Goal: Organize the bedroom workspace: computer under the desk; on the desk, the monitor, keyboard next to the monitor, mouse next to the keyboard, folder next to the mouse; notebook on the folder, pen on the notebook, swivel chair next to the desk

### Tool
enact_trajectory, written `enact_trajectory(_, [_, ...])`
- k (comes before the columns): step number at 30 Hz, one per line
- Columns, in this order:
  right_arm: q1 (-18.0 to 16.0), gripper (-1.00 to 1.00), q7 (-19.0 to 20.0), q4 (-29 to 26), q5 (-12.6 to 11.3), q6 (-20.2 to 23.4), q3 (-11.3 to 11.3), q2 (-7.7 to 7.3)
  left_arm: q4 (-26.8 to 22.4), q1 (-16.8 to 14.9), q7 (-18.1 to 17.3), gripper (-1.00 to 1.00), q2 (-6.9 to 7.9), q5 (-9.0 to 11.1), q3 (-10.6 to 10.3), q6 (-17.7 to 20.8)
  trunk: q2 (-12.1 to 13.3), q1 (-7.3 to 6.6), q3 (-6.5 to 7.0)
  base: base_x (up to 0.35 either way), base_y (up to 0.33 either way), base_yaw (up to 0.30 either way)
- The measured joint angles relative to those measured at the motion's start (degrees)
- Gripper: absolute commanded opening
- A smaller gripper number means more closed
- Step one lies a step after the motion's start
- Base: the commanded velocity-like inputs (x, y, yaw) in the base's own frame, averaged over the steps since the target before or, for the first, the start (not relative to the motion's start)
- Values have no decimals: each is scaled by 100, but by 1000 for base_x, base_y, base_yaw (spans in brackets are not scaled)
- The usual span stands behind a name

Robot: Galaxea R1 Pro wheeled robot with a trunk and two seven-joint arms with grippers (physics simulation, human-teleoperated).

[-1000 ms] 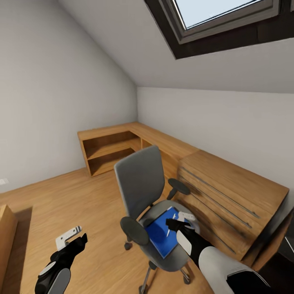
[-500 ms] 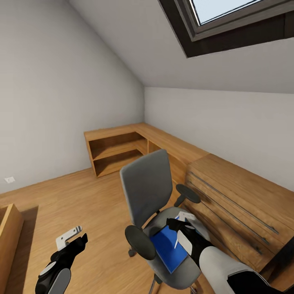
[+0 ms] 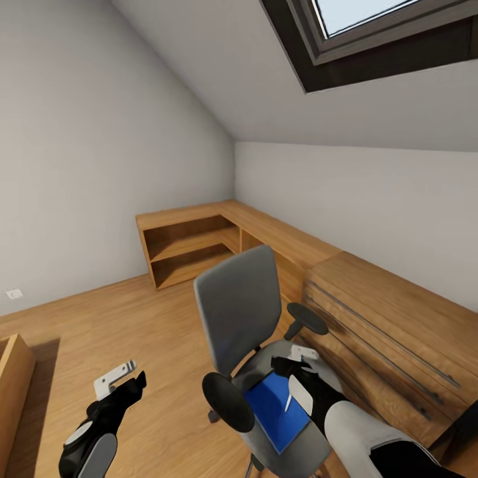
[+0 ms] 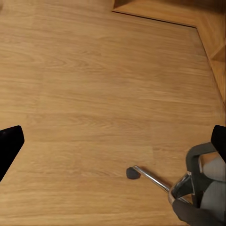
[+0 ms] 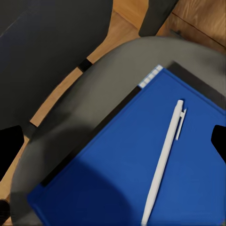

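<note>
In the attic bedroom with its sloped white ceiling, dark-framed skylight [image 3: 372,33] and light wood floor [image 3: 133,325], the grey upholstered swivel chair [image 3: 242,309] with round black armrests stands just in front of a light-wood drawer chest [image 3: 392,332] with bar handles, and a low light-wood shelf unit [image 3: 189,242] runs into the corner behind it. On the chair's seat lies the flat bright-blue rectangular folder [image 5: 141,160], with the thin white stick pen [image 5: 164,160] resting on top of it; a dark strip shows along the folder's edges in the right wrist view, but what it belongs to cannot be told. The right gripper [image 3: 297,358] hangs just above the folder, its two dark fingers spread wide to either side of the wrist picture and closed on nothing. The left gripper [image 3: 119,382] hovers well apart from the chair over bare floor, its fingers likewise released and empty; its wrist camera looks down on the floorboards and one chrome leg with a black caster [image 4: 133,173] of the chair's base.
</note>
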Motion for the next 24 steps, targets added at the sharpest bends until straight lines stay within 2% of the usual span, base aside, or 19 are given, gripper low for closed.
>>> enact_trajectory(4, [0,100,-48,7,9,345,-2,-4,-81,-1,3,100,0,5,-1,0,-160,88,-72,1,0,0])
enact_trajectory(6, [0,100,-138,9,87,417,-2,-5,-103,-1,3,100,-1,5,0,0,-241,132,-108,0,0,0])
enact_trajectory(11, [0,100,-362,12,245,466,-3,-5,-132,-1,3,100,0,7,8,0,-441,242,-198,0,0,0])
enact_trajectory(16, [0,100,-604,15,259,472,-3,-5,-145,-3,4,100,0,31,46,-87,-642,352,-287,0,0,0])
enact_trajectory(24, [0,100,-700,16,264,481,-2,-5,-159,-8,5,100,0,54,59,-198,-963,527,-431,0,0,0])
